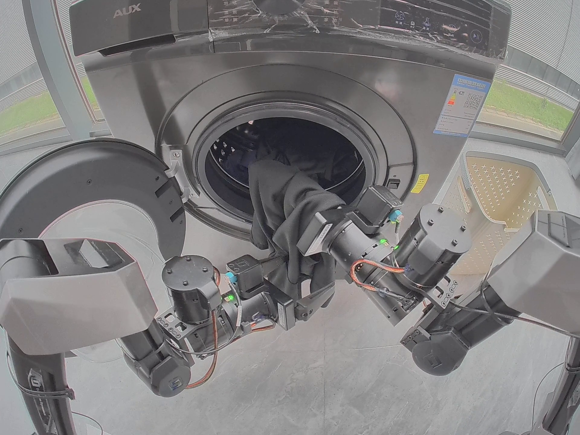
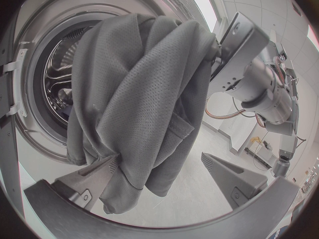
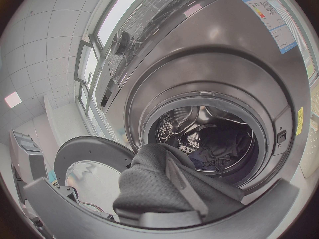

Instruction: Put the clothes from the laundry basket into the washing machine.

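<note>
A dark grey mesh garment [image 1: 284, 206] hangs in front of the washing machine's [image 1: 374, 92] round opening, its top edge well above the lower rim. My right gripper [image 1: 296, 228] is shut on the garment's upper fold, with one finger [image 3: 182, 183] pressed over the cloth [image 3: 149, 186]. Below it, my left gripper [image 1: 308, 288] is open, and the garment's hanging end [image 2: 139, 100] drops between its spread fingers [image 2: 229, 180], brushing one of them. More dark clothes [image 3: 222, 146] lie inside the drum. The cream laundry basket [image 1: 501, 206] stands to the machine's right.
The machine's round door [image 1: 90, 194] is swung fully open to the left, close beside my left arm. Grey floor [image 1: 338, 370] lies bare in front of the machine. Windows run behind the machine on both sides.
</note>
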Controlling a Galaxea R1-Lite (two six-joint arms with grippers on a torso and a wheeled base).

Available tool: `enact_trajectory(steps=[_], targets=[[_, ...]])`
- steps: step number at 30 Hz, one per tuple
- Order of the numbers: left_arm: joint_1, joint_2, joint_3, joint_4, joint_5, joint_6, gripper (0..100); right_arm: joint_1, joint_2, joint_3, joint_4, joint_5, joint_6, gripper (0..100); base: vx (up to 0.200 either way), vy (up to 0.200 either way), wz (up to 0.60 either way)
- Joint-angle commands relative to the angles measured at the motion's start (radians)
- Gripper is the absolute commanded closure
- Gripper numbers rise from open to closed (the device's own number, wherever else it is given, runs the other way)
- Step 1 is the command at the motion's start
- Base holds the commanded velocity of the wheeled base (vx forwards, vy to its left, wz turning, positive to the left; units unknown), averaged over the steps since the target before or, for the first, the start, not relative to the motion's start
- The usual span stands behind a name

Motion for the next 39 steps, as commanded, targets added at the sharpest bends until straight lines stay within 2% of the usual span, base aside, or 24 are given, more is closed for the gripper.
enact_trajectory(steps=[1, 6, 11, 19, 23, 24, 32, 36, 38, 39], targets=[[0.000, 0.034, -0.043, 0.002, 0.001, 0.000, 0, 0.007, 0.021, -0.018, -0.001, 0.000, -0.004, 100, 0.000, 0.000, 0.00], [0.022, 0.088, -0.111, 0.011, 0.010, -0.006, 0, 0.022, 0.010, -0.010, -0.001, 0.000, -0.002, 100, 0.000, 0.000, 0.00], [0.066, 0.134, -0.175, 0.013, 0.048, -0.008, 0, 0.024, -0.016, -0.004, -0.001, 0.000, -0.002, 100, 0.000, 0.000, 0.00], [0.068, 0.140, -0.228, 0.033, 0.108, -0.008, 0, 0.027, -0.034, 0.017, -0.003, -0.002, 0.001, 100, 0.000, 0.000, 0.00], [0.068, 0.138, -0.235, 0.031, 0.110, -0.008, 0, 0.027, -0.036, 0.034, -0.003, -0.008, 0.002, 100, 0.000, 0.000, 0.00], [0.068, 0.138, -0.235, 0.031, 0.110, -0.009, 100, 0.027, -0.036, 0.034, -0.003, -0.008, 0.002, 100, 0.000, 0.000, 0.00], [0.068, 0.114, -0.215, 0.002, 0.122, -0.011, 100, 0.002, -0.031, 0.034, -0.003, -0.017, 0.001, 100, 0.000, 0.000, 0.00], [0.072, 0.053, -0.169, -0.001, 0.139, -0.012, 100, -0.061, -0.033, 0.049, -0.003, -0.042, 0.001, 100, 0.000, 0.000, 0.00], [0.078, 0.019, -0.159, 0.000, 0.142, -0.025, 100, -0.077, -0.036, 0.068, -0.003, -0.045, 0.004, 100, 0.000, 0.000, 0.00], [0.080, 0.002, -0.157, 0.000, 0.148, -0.040, 100, -0.082, -0.034, 0.082, -0.003, -0.045, 0.006, 100, 0.000, 0.000, 0.00]])
